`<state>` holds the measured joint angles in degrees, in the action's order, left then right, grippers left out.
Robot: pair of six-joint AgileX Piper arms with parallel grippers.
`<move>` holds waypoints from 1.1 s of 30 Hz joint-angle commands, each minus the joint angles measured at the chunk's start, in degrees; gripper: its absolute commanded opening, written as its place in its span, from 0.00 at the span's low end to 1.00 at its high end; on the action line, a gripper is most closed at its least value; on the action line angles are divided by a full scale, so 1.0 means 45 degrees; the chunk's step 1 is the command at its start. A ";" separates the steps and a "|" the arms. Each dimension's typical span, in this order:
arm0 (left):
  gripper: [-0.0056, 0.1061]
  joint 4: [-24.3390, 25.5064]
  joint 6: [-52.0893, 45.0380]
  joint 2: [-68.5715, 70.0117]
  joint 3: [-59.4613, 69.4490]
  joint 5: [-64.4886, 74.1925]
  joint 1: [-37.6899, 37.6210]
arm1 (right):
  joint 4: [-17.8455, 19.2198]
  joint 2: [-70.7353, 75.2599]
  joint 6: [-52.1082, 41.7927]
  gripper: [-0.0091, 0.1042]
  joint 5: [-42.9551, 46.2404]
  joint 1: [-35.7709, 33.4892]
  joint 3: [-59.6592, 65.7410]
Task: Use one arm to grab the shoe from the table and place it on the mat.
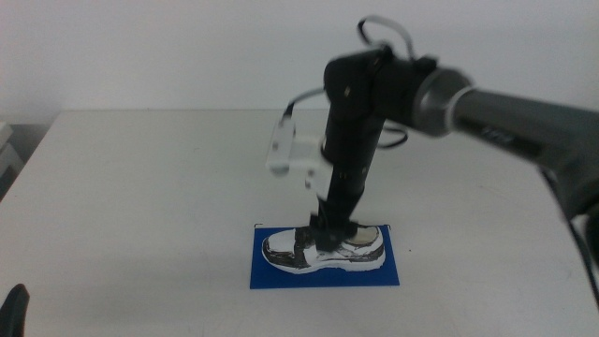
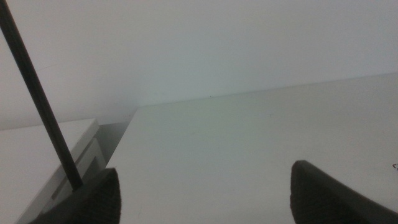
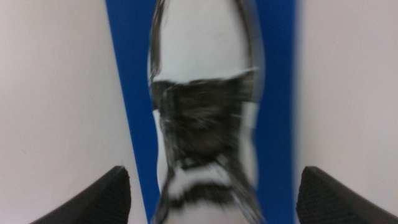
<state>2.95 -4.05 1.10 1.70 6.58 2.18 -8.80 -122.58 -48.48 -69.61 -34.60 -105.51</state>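
Observation:
The shoe (image 1: 328, 251), white with black mottled patches, lies on its sole on the blue mat (image 1: 271, 276) at the front middle of the white table (image 1: 140, 187). The right arm reaches in from the right, and its gripper (image 1: 328, 229) stands straight over the middle of the shoe. In the right wrist view the shoe (image 3: 205, 112) lies along the mat (image 3: 134, 93), and my right gripper (image 3: 212, 174) is open, its jaws spread wider than the shoe and clear of it. My left gripper (image 1: 14, 309) waits at the front left corner, open (image 2: 205, 171) and empty.
A white boxy unit (image 2: 56, 155) stands beside the table's left edge, and it also shows in the middle view (image 1: 5, 150). A thin dark cable (image 2: 37, 93) crosses the left wrist view. Bare tabletop (image 2: 249, 143) surrounds the mat.

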 commanded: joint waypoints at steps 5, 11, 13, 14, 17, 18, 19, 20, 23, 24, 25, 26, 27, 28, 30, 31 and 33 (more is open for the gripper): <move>0.89 -0.0109 0.0081 0.0091 0.0064 -0.1043 -0.0070 | 0.0726 0.3888 0.3111 0.70 0.0936 0.0625 -0.0384; 0.89 -0.0109 0.0081 0.0091 0.0064 -0.1043 -0.0070 | 0.2819 0.6562 0.7198 0.70 0.1216 0.1620 -0.0371; 0.89 -0.0109 0.0081 0.0091 0.0064 -0.1043 -0.0070 | 0.3644 0.7412 0.8747 0.70 0.1255 0.1904 -0.0215; 0.89 -0.0109 0.0081 0.0091 0.0064 -0.1043 -0.0070 | 0.3885 0.7810 0.9417 0.70 0.1372 0.2035 -0.0002; 0.89 -0.0109 0.0081 0.0091 0.0064 -0.1043 -0.0070 | 0.4095 0.9519 1.0430 0.70 0.2494 0.2570 0.1514; 0.89 -0.0109 0.0081 0.0091 0.0064 -0.1043 -0.0070 | 0.4109 1.0194 1.0542 0.70 0.3099 0.2769 0.2267; 0.89 -0.0109 0.0081 0.0091 0.0064 -0.1043 -0.0070 | 0.4125 1.0899 1.0581 0.70 0.3732 0.2971 0.3075; 0.89 -0.0109 0.0081 0.0091 0.0064 -0.1043 -0.0070 | 0.4125 1.1589 1.0581 0.70 0.4243 0.3145 0.3759; 0.89 -0.0109 0.0081 0.0091 0.0064 -0.1043 -0.0070 | 0.4125 1.3563 1.0581 0.70 0.6298 0.3846 0.6583; 0.89 -0.0109 0.0081 0.0091 0.0064 -0.1043 -0.0070 | 0.4104 1.4291 1.0581 0.70 0.7100 0.4109 0.7617; 0.89 -0.0109 0.0081 0.0091 0.0064 -0.1043 -0.0070 | 0.4064 1.5006 1.0581 0.70 0.7934 0.4376 0.8670; 0.89 -0.0109 0.0081 0.0091 0.0064 -0.1043 -0.0070 | 0.4020 1.5562 1.0581 0.70 0.8589 0.4657 0.9509; 0.89 -0.0109 0.0081 0.0091 0.0064 -0.1043 -0.0070 | 0.3935 1.6240 1.0581 0.70 0.9389 0.4933 1.0525; 0.89 -0.0109 0.0081 0.0091 0.0064 -0.1043 -0.0070 | 0.3774 1.6882 1.0581 0.70 1.0160 0.5194 1.1500; 0.89 -0.0109 0.0081 0.0091 0.0064 -0.1043 -0.0070 | 0.3344 1.7942 1.0581 0.70 1.1373 0.5628 1.3132; 0.89 -0.0109 0.0081 0.0091 0.0064 -0.1043 -0.0070 | 0.3098 1.8498 1.0566 0.70 1.1876 0.5861 1.3957; 0.89 -0.0109 0.0081 0.0091 0.0064 -0.1043 -0.0070 | 0.2715 1.9499 1.0566 0.70 1.2553 0.6264 1.5446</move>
<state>2.95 -4.05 1.10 1.70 6.58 2.18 4.55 -37.55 -0.71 -21.09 -7.90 -38.60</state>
